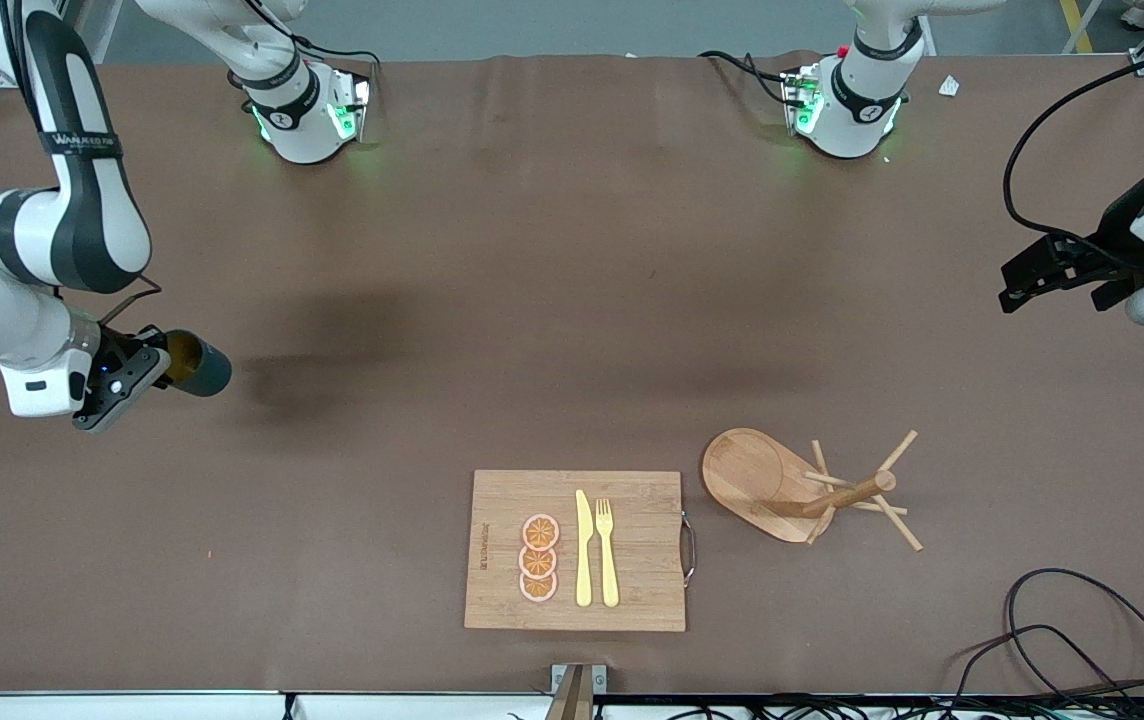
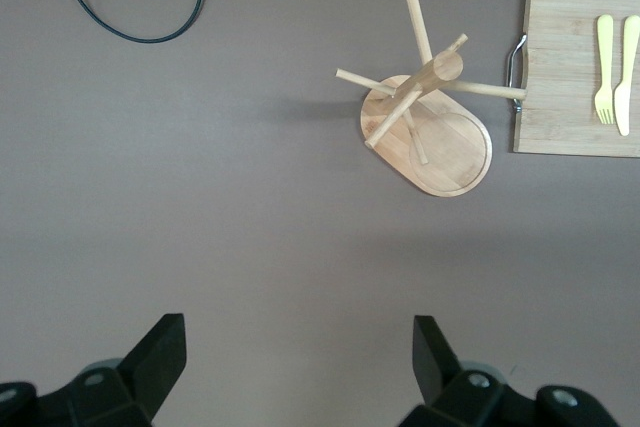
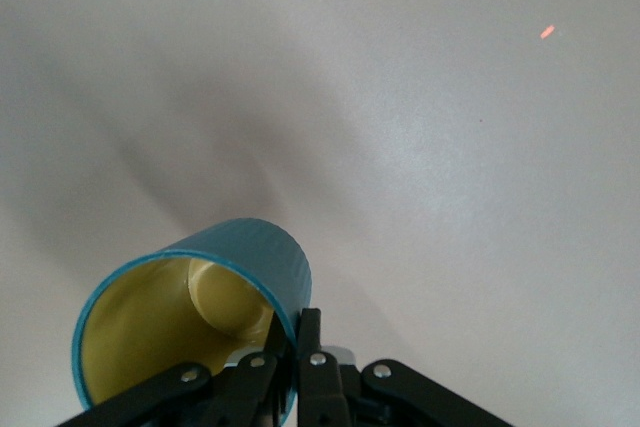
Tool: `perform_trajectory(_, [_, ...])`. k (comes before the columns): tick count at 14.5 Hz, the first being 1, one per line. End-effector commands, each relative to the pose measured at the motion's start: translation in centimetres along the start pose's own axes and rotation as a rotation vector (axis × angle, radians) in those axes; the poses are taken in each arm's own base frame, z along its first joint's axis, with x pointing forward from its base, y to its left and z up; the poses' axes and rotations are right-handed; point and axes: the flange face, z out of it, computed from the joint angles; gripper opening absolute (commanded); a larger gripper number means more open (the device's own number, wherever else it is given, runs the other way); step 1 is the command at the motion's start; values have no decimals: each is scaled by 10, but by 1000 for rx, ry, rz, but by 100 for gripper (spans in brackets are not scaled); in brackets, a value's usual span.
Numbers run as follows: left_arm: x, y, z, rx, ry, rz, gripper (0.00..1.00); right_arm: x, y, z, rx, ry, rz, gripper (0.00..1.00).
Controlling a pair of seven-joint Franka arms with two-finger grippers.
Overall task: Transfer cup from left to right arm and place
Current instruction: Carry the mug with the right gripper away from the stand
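The cup [image 1: 200, 366] is a small teal mug with a yellow inside. It lies on its side in the air above bare table at the right arm's end. My right gripper [image 1: 158, 366] is shut on its rim. In the right wrist view one finger sits inside the cup [image 3: 190, 312] and the other outside its wall, with the right gripper [image 3: 298, 335] pinching that wall. The cup's handle is hidden. My left gripper [image 1: 1020, 284] hangs open and holds nothing over the table's edge at the left arm's end. In the left wrist view the left gripper [image 2: 300, 352] has only brown table between its fingers.
A wooden board [image 1: 637, 500] near the front edge carries a yellow knife [image 1: 583, 550], a yellow fork [image 1: 607, 550] and three orange slices [image 1: 538, 558]. Beside it, toward the left arm's end, stands a wooden mug tree [image 1: 792, 487]. Black cables [image 1: 1062, 625] lie at the front corner.
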Motion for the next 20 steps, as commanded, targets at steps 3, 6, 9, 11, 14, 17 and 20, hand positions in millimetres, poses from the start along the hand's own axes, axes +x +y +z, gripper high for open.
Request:
perform_trajectory(3, [-4,-1,-8,-19,2,-9,100,-21,14,36,-17,-2,-269,0])
perform_trajectory(6, [-1,-1,-11,-21,11,4,100,-21,7,55,-10,-3,-350,0])
perform_trajectory(9, [1,9,-19,-37,27,6,100,-23,-7,77,-29,8,-354,0])
perform_trajectory(11, [-3,12,-18,-41,2,18,100,-25,-12,86,-41,16,-352,0])
perform_trajectory(14, [-1,26,2,-34,-49,27,100,-24,-15,89,-43,19,-352,0])
perform_trajectory(17, [-2,17,5,-30,-71,26,100,-18,-17,89,-47,23,-366,0])
perform_trajectory(20, [-1,15,3,-15,-66,32,100,-15,-19,91,-47,24,-372,0])
